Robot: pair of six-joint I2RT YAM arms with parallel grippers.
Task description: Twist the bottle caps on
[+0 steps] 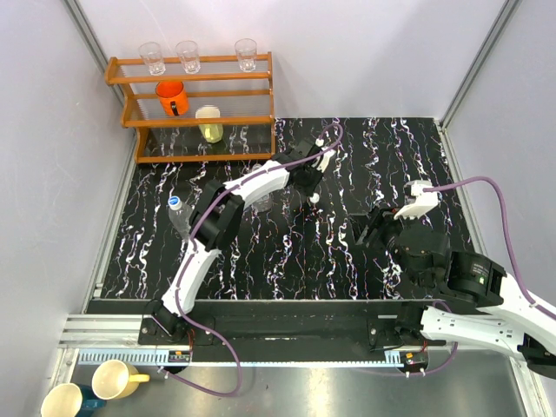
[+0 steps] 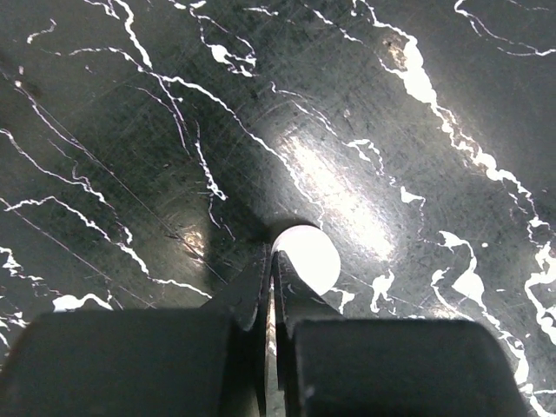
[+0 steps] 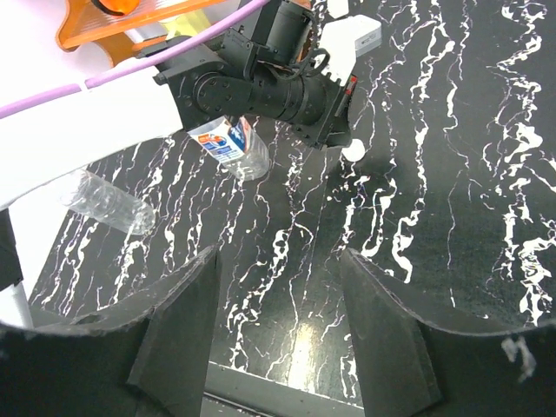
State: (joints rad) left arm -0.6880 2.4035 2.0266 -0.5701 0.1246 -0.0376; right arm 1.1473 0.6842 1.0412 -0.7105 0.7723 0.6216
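Note:
A small white bottle cap [image 2: 306,258] lies flat on the black marbled table, at my left gripper's [image 2: 271,254] tips. Its jaws are pressed together with the cap's rim between them. From above, the same cap [image 1: 314,199] shows just below the left gripper [image 1: 312,186] at mid-table. One clear bottle [image 1: 179,217] stands at the left with a blue-topped cap [image 1: 175,201] on its neck. A second, labelled bottle [image 3: 233,146] stands partly hidden under the left arm. My right gripper [image 3: 278,256] hangs open and empty over the table's near right part.
A wooden rack [image 1: 195,91] at the back left holds clear glasses, an orange cup [image 1: 171,97] and a yellow cup [image 1: 209,123]. Two mugs [image 1: 117,379] sit off the table at the near left. White walls close in both sides.

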